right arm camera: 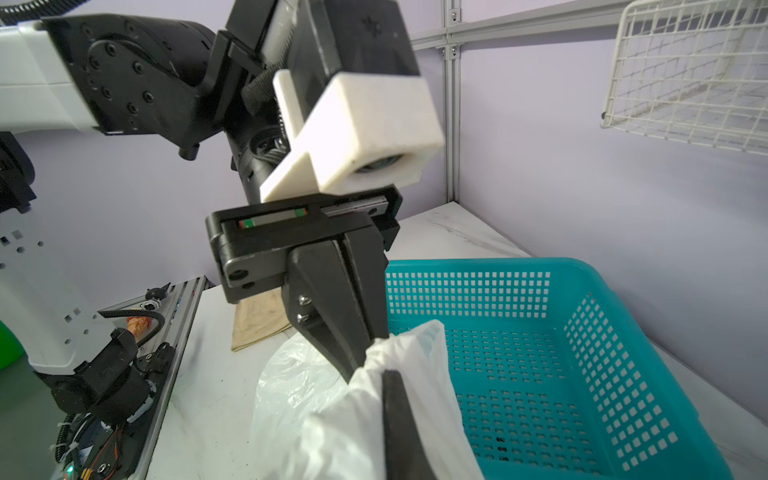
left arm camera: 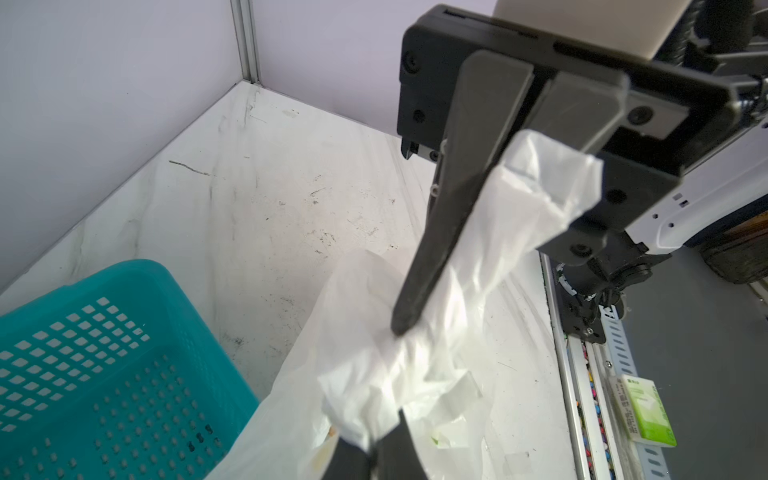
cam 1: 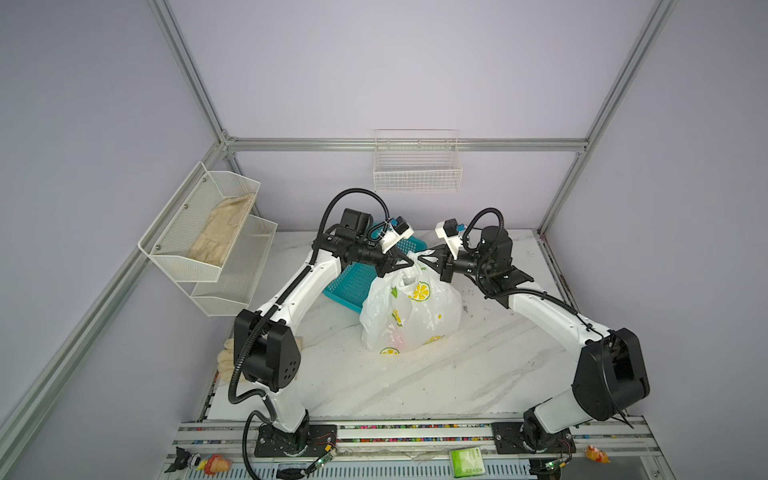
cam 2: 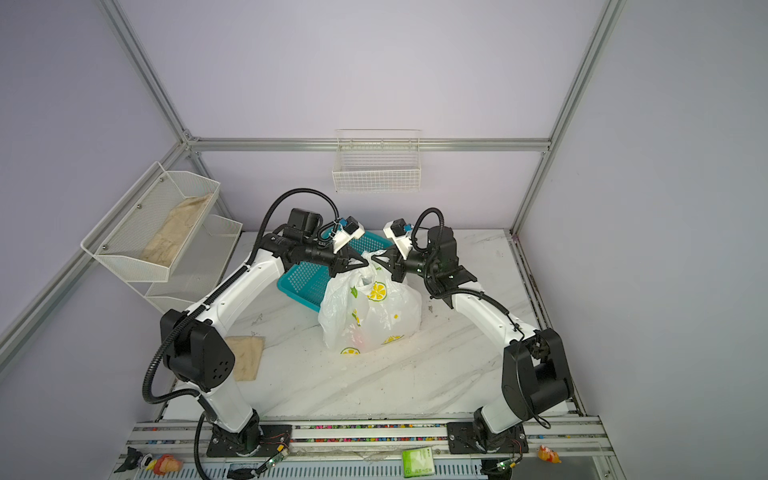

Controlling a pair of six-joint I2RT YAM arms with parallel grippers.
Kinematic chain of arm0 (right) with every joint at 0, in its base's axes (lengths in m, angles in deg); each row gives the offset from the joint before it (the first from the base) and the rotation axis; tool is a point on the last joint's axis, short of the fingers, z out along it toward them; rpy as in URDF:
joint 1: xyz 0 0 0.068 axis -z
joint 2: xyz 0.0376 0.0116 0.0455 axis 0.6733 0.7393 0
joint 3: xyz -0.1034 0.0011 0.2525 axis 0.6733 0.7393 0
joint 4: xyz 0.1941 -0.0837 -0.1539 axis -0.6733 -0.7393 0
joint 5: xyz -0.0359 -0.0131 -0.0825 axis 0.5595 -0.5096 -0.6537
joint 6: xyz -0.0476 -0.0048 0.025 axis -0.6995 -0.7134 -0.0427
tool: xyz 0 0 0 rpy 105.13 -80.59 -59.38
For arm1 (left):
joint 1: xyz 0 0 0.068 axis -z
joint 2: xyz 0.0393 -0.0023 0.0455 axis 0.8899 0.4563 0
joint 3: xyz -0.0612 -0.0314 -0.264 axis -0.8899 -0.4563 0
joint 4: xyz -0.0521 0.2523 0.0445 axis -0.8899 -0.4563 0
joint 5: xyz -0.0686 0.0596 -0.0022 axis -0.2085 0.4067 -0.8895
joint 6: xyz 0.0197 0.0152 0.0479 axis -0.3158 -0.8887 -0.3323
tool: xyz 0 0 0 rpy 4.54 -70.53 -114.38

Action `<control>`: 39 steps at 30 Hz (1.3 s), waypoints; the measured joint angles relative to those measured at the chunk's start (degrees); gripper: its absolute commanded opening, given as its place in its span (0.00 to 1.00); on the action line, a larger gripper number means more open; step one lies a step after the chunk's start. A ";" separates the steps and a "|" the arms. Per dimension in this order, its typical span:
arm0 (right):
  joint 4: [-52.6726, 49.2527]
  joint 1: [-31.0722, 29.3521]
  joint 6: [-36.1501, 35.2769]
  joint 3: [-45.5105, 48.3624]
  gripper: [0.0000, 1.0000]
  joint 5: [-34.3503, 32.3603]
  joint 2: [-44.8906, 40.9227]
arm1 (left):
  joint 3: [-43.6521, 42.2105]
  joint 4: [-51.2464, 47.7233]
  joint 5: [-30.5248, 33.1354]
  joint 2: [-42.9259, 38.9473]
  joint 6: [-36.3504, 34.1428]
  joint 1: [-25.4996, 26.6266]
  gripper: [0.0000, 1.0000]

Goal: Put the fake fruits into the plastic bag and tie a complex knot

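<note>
On the left, a teal basket point(cam 1: 353, 286) is seen lying on the table point(cam 1: 478, 374). The plastic bag point(cam 1: 411, 316) stands just beside it, near the table's middle. The left gripper point(cam 1: 408, 263) is closed on a bunched strip of film at the bag's top, and its fingers are shown pinched together on it in the right wrist view. Directly opposite, almost tip to tip, the right gripper point(cam 1: 422, 258) is clamped on a second twisted strip, with film trailing out past its fingers point(left arm camera: 436, 232).

The fake fruits are not plainly seen; only a faint reddish tint is made out through the bag's lower wall. The bag is judged light, limp and slippery, easily stretched or torn, and only slightly weighted at the bottom. It is best taken at the roped handles, close to the mouth, where the film is bunched thickest and slip is least likely.
</note>
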 measured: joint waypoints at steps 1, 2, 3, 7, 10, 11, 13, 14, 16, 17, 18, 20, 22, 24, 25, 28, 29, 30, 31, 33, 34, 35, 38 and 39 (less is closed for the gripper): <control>-0.31 -0.02 -0.28 0.00 0.08 -0.35 0.00 | 0.00 0.00 0.37 0.00 -0.07 0.04 0.00; -0.70 -0.02 -0.66 -0.02 0.13 -0.61 0.00 | 0.00 -0.04 0.76 0.00 -0.13 0.09 0.00; -1.09 -0.11 -1.14 -0.07 0.18 -0.96 0.00 | 0.00 -0.09 1.33 0.00 -0.26 0.17 0.00; -3.21 -0.15 -2.75 -0.15 0.35 -2.34 -0.28 | 0.00 -0.15 3.63 -0.17 -1.70 0.31 0.00; -5.09 -0.11 -4.85 -0.13 0.60 -2.93 -1.40 | 0.00 -0.15 5.05 -0.44 -2.97 0.35 0.00; -5.70 -0.07 -5.51 -0.15 0.67 -3.02 -1.92 | 0.00 -0.13 5.40 -0.57 -3.19 0.35 0.00; -6.62 -0.04 -7.26 -0.15 0.71 -2.93 -2.97 | 0.00 -0.13 5.95 -0.85 -3.91 0.37 0.00; -6.99 0.00 -7.98 -0.15 0.73 -2.89 -3.48 | 0.00 -0.11 6.10 -1.03 -4.02 0.39 0.00; -7.48 0.04 -9.27 -0.15 0.75 -2.97 -4.28 | 0.00 -0.13 6.19 -1.33 -4.31 0.42 0.00; -7.72 0.04 -10.01 -0.15 0.78 -3.10 -4.50 | 0.00 -0.11 6.19 -1.49 -4.44 0.46 0.00; -8.04 0.04 -10.62 -0.24 0.80 -3.15 -4.50 | 0.00 -0.07 6.19 -1.60 -4.55 0.50 0.00; -9.92 0.04 -12.09 -1.22 0.82 -3.52 -3.87 | 0.00 0.00 6.19 -1.81 -5.01 0.70 0.00; -11.30 0.04 -13.16 -2.73 0.82 -3.96 -2.38 | 0.00 -0.02 6.25 -2.16 -5.57 0.98 0.00; -12.35 0.04 -14.23 -4.15 0.79 -4.07 -0.70 | 0.00 0.00 6.27 -2.67 -6.10 1.20 0.00; -12.72 0.04 -14.56 -4.42 0.77 -4.02 -0.13 | 0.00 0.00 6.25 -2.91 -6.25 1.31 0.00; -13.49 0.07 -15.34 -4.76 0.71 -3.74 1.07 | 0.00 0.02 6.27 -3.69 -6.95 1.55 0.00; -13.70 0.07 -15.67 -4.96 0.69 -3.54 1.49 | 0.00 0.02 6.29 -3.93 -7.23 1.62 0.00; -14.16 0.04 -15.96 -5.31 0.67 -3.37 1.88 | 0.00 0.02 6.32 -4.07 -7.45 1.68 0.00; -14.56 0.04 -16.22 -5.70 0.66 -3.23 2.21 | 0.00 0.04 6.36 -4.13 -7.54 1.73 0.00; -15.54 0.04 -16.79 -6.67 0.62 -3.10 2.97 | 0.00 0.04 6.49 -4.13 -7.65 1.79 0.00; -15.98 0.04 -17.07 -7.08 0.60 -3.10 3.23 | 0.00 0.04 6.54 -4.13 -7.69 1.84 0.00; -16.55 0.04 -17.40 -7.52 0.59 -3.15 3.52 | 0.00 0.04 6.58 -4.13 -7.87 1.84 0.00; -17.75 0.04 -18.34 -8.39 0.54 -3.39 4.11 | 0.00 0.04 6.86 -4.13 -8.09 1.90 0.00; -18.05 0.04 -18.67 -8.57 0.52 -3.41 4.28 | 0.00 0.02 6.99 -4.13 -8.28 1.95 0.00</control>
